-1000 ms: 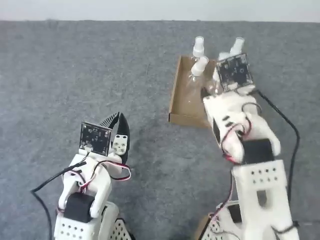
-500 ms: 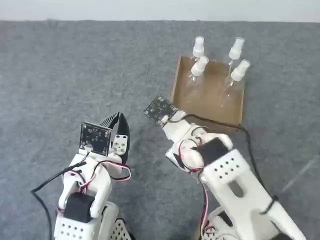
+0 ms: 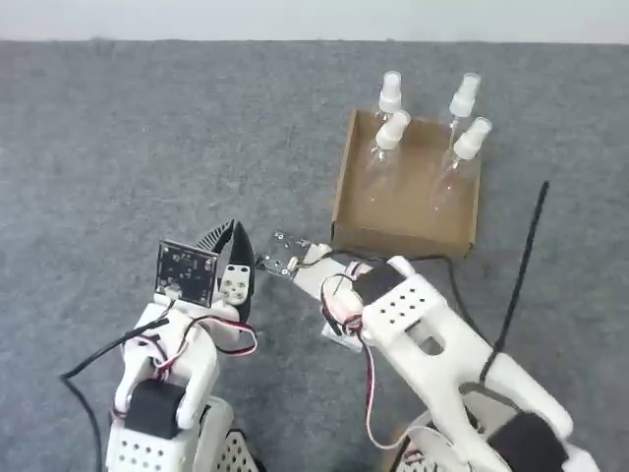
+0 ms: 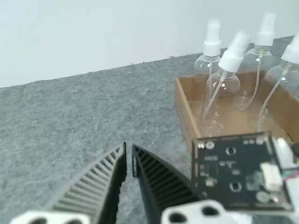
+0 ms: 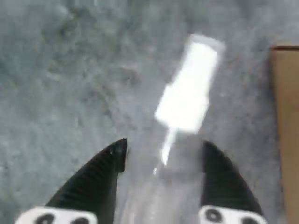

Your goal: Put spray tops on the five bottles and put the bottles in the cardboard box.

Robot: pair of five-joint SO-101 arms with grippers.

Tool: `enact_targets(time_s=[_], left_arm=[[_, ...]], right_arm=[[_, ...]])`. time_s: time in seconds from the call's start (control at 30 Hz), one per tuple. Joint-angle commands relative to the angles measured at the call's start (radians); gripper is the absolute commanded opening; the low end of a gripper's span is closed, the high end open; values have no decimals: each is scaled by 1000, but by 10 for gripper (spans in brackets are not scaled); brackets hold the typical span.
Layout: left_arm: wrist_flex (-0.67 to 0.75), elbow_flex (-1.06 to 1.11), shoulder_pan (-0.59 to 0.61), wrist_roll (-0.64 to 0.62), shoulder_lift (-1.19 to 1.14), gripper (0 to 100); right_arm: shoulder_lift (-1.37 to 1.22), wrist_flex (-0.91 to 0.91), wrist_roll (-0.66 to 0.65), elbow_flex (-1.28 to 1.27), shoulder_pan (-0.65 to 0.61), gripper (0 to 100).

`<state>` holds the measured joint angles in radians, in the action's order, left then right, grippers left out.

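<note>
No legible text, label, number or sign stands on the bottles (image 3: 391, 133), cardboard box (image 3: 403, 232) or circuit boards (image 4: 233, 163).

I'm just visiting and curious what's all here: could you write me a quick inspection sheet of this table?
Surface: grey carpet-like mat, flat.
Job's things: cardboard box with four bottles standing upright, spray tops on; a fifth bottle, top on, at the right gripper.
Clutter: nothing seen.
Grippers: left gripper shut, empty, apart from the box.
Cables: black cable beside the box; thin red and white wires on the arms.
Surroundings: pale wall behind.
</note>
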<state>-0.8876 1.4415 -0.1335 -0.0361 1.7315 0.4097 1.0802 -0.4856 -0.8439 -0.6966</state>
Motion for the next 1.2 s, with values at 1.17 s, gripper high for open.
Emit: enact_targets(time_s=[1.17], left_arm=[[77, -136, 3, -25, -368, 16]], right_arm=[[33, -140, 81, -98, 87, 69]])
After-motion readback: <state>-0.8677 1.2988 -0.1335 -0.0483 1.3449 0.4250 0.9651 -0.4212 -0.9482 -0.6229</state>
